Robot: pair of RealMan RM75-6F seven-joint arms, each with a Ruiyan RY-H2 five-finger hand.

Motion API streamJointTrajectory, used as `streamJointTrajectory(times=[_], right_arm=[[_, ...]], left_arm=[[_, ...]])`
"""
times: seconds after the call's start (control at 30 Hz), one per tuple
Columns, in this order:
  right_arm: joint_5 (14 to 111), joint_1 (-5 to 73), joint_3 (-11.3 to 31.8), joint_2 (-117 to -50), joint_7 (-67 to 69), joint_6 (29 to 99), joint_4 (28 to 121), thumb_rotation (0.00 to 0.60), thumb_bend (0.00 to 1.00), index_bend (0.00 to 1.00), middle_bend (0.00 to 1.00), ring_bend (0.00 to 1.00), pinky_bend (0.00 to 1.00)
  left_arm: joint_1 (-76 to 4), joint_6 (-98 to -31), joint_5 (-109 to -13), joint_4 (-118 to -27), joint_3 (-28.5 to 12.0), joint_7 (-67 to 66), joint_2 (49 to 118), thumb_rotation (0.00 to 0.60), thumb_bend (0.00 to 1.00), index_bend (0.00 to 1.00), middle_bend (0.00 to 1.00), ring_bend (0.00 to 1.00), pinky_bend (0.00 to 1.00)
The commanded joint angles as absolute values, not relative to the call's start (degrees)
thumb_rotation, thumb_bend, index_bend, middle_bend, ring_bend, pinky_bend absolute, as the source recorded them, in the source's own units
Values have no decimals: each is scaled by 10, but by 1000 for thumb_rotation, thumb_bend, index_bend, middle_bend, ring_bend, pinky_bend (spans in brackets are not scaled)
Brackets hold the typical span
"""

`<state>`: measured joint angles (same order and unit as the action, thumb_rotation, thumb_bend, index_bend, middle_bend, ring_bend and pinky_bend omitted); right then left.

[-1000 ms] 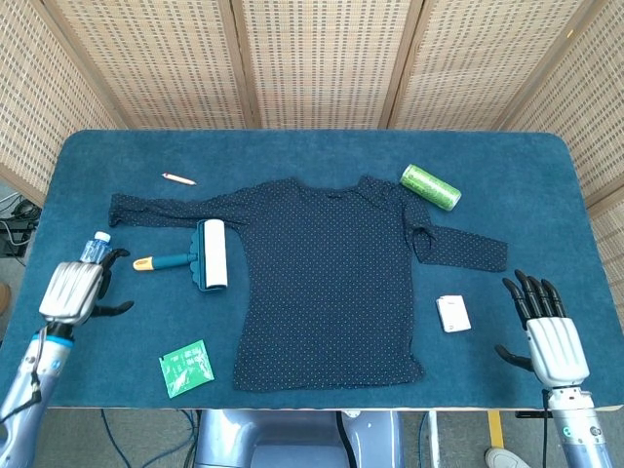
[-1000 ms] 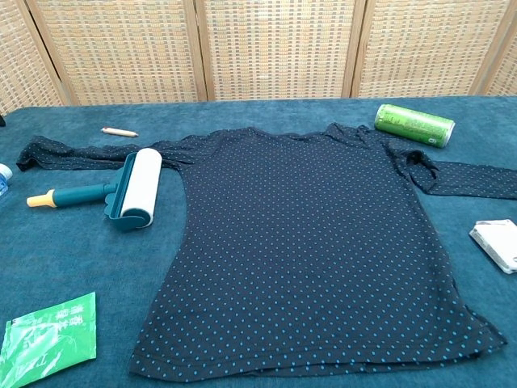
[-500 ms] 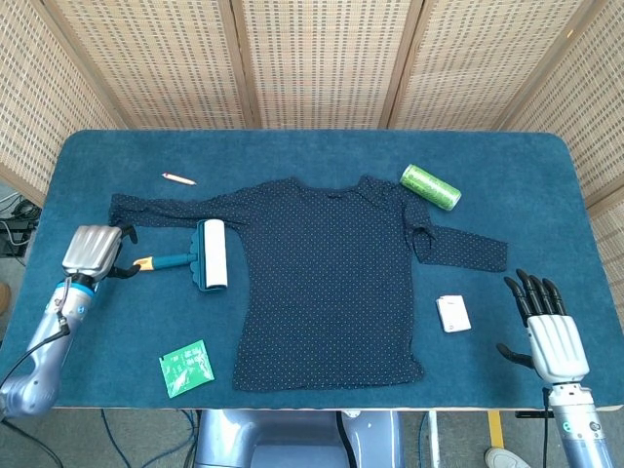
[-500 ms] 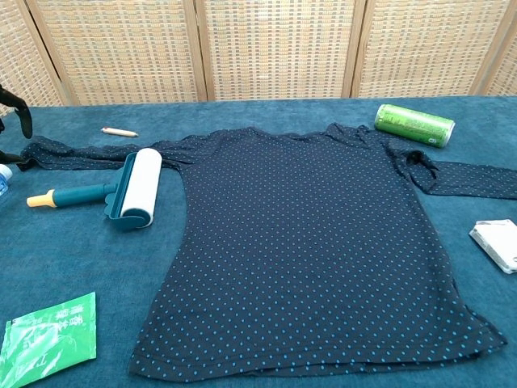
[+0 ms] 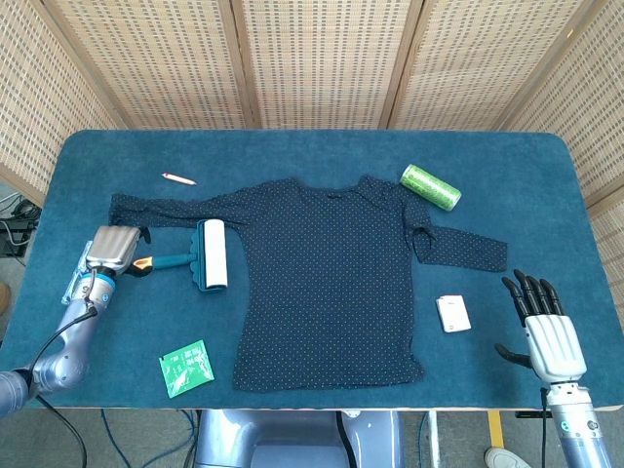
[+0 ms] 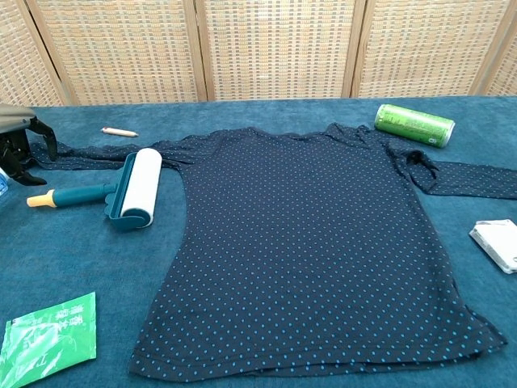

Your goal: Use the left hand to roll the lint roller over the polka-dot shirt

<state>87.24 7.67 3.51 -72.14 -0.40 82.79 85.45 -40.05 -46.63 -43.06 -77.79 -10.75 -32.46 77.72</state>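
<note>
Both hands have silver metal backs and black fingers: the left hand (image 5: 114, 247), the right hand (image 5: 548, 333). Grey-blue forearms follow, with a black cable (image 5: 60, 331) along the left one.

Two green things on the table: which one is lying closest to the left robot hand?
The flat green packet near the front edge; the green can lies far across the shirt from the left robot hand.

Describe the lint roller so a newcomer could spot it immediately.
Start from the polka-dot shirt spread across the blue table. Just off its left side, under the outstretched sleeve, lies the lint roller. It alone has a white drum in a teal frame and a yellow-tipped handle.
</note>
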Motion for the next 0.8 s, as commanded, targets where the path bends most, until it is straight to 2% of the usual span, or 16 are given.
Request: streamJointTrajectory(times=[0.03,0.2,0.8], right_arm=[[871,77,35,-722,-2,826,854,600,20,0,0,0,0],[872,78,34,-723,-2,825,852,600,20,0,0,0,0],[865,80,36,-726,-4,821,847,600,20,0,0,0,0]], left_arm=[[-409,-461,-424,-756,-98,-328,795,600,259,396,893,716,649],[-420,-453,-413,-726,-90,-328,815,600,307,400,893,716,649],[-443,-431,-402,-662,-67,-318,862,600,307,407,893,716,649]])
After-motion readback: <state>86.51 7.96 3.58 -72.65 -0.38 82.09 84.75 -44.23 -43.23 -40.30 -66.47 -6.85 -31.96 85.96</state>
